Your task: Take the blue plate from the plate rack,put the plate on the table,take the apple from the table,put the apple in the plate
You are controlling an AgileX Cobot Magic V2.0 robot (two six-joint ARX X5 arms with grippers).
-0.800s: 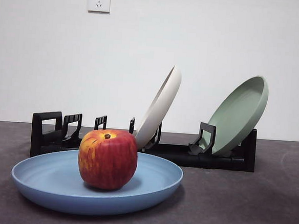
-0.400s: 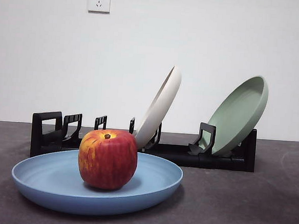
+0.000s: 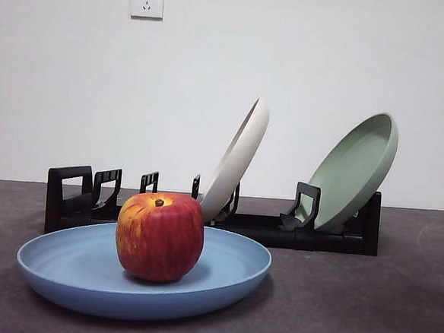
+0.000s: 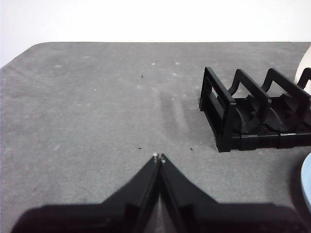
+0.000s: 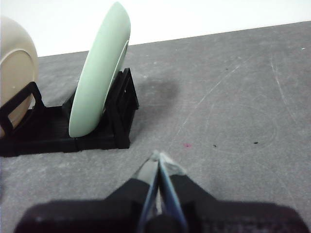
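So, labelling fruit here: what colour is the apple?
Red with yellow-orange streaks, the apple shows best in the front view.

open table (image 3: pixel 395 300) right of the blue plate (image 3: pixel 62 273); plate rack (image 3: pixel 278 231) blocks behind.

The plate (image 3: pixel 85 267) floor behind the apple (image 3: pixel 160 237) is hidden in the front view; part of the rack (image 3: pixel 67 198) base is covered by the plate's far rim; in the left wrist view only a blue sliver (image 4: pixel 306 187) is seen, cut off at the edge, as is the rack's far end.
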